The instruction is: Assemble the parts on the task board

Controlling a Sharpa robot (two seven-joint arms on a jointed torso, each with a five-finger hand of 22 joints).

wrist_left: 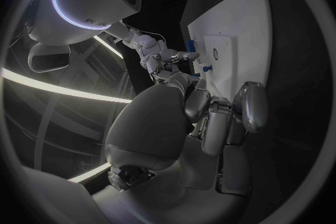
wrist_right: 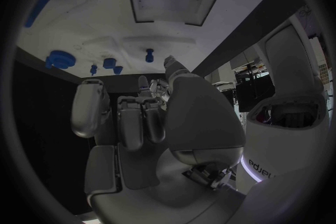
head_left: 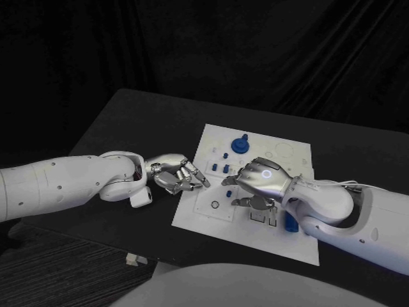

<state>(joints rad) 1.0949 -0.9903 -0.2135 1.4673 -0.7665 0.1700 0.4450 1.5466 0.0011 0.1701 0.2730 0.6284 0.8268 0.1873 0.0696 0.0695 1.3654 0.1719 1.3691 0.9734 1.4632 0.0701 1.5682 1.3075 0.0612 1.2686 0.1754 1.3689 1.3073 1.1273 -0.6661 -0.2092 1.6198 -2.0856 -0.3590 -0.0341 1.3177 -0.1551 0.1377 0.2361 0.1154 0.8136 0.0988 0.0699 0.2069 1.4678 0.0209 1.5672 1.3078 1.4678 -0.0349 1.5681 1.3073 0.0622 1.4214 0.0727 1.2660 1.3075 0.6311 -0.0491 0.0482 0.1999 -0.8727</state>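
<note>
- Left robot hand (head_left: 175, 174): centre-left of the head view, at the board's left edge. Fingers curled in, nothing visible in them. In the left wrist view this robot hand (wrist_left: 220, 115) is over the dark desk just beside the board edge.
- Right robot hand (head_left: 262, 181): middle of the head view, over the white board (head_left: 255, 233). Fingers bent down toward the board; can't tell if it holds a part. In the right wrist view this robot hand (wrist_right: 140, 117) has fingers curled, thumb tip pointing at the board near a small blue piece (wrist_right: 149, 56).
- Blue parts: big round knob (head_left: 242, 144) near the board's upper edge, small pegs (head_left: 225, 169) between the two hands, one long blue piece (head_left: 290, 222) lower right by the right forearm.
- Board lies flat on the black desk (head_left: 131, 121), centre frame.
- Room: black curtain (head_left: 204, 45) behind the desk, across the top of the frame.
</note>
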